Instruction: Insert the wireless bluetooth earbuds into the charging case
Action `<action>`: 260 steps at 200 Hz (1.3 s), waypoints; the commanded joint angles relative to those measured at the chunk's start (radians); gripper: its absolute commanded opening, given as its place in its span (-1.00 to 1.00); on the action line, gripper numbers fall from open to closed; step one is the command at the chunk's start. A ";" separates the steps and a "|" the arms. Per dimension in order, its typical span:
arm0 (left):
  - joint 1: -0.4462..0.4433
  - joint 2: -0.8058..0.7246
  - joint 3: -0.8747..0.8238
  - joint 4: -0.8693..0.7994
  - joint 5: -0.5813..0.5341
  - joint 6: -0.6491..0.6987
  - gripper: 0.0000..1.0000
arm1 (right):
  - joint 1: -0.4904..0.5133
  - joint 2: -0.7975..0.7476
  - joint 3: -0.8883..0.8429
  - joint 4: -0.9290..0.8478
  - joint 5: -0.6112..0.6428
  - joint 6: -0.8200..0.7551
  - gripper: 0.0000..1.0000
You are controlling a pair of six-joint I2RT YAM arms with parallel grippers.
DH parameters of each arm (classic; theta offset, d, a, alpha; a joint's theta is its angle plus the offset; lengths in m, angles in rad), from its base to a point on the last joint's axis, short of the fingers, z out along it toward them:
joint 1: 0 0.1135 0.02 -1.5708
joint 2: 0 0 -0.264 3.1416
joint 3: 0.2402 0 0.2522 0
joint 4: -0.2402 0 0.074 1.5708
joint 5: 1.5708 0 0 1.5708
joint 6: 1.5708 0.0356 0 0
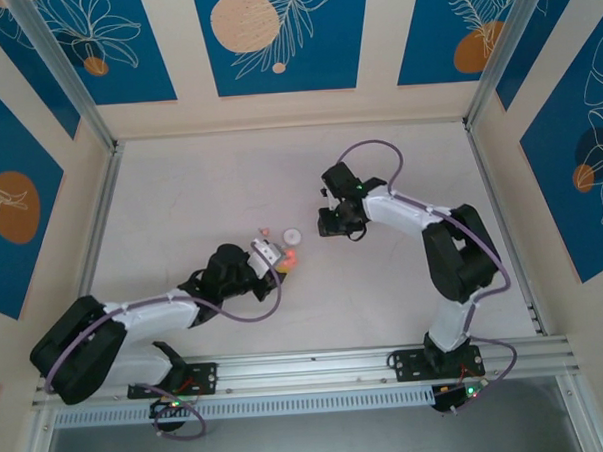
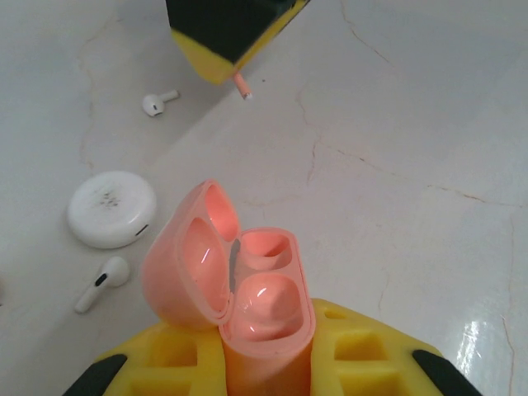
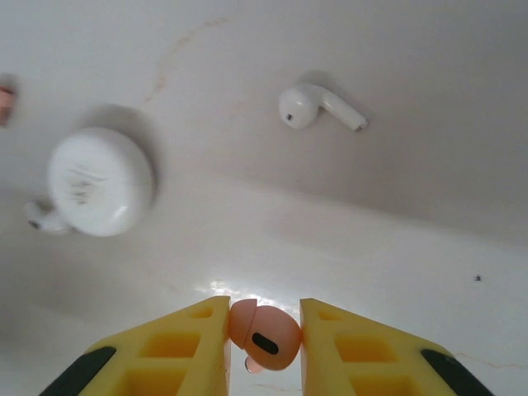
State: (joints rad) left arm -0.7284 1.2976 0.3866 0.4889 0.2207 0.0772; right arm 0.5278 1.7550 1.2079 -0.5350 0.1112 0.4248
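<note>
A small salmon-pink plastic earbud [image 3: 268, 340] is pinched between the two yellow fingers of the right gripper [image 3: 264, 318]. The fingers are drawn narrow and press on it from both sides. In the left wrist view this gripper hangs above the table, and the earbud's thin stem pokes out below its tip.

The glossy salmon-pink charging case [image 2: 262, 285] is clamped between the yellow fingers of the left gripper [image 2: 262, 355]. Its mouth faces away from the gripper, and its lid is hinged open to the left, showing two moulded wells. From above, the case sits near the middle of the table, and the right gripper is apart from it to the right.

Two glossy white plastic earbuds lie on the pale marbled table [image 2: 396, 124]. One white earbud [image 2: 159, 102] lies beyond the case, near the right gripper. The second white earbud [image 2: 101, 282] lies just beside a white round disc [image 2: 111, 209], left of the case. In the overhead view a tiny pinkish piece [image 1: 265, 230] lies just left of the disc, too small to make out.
</note>
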 commanded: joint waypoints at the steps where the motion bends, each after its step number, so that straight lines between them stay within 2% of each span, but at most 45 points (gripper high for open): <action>1: 0.009 0.044 0.051 0.101 0.066 -0.021 -0.75 | -0.010 -0.100 -0.092 0.198 -0.077 0.029 -0.52; 53: 0.009 0.124 0.101 0.155 0.104 -0.046 -0.76 | -0.017 -0.276 -0.292 0.432 -0.159 -0.018 -0.54; 112: 0.009 0.163 0.112 0.229 0.118 -0.089 -0.76 | 0.024 -0.454 -0.475 0.630 -0.157 -0.171 -0.55; 183: 0.009 0.154 0.105 0.281 0.141 -0.114 -0.76 | 0.072 -0.511 -0.547 0.710 -0.219 -0.268 -0.55; 260: 0.009 0.123 0.099 0.304 0.124 -0.125 -0.76 | 0.098 -0.521 -0.543 0.692 -0.182 -0.345 -0.56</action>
State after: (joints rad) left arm -0.7284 1.4502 0.4740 0.7448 0.3367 -0.0288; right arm 0.6201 1.2659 0.6712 0.1497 -0.0788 0.1287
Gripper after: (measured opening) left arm 0.191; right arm 0.227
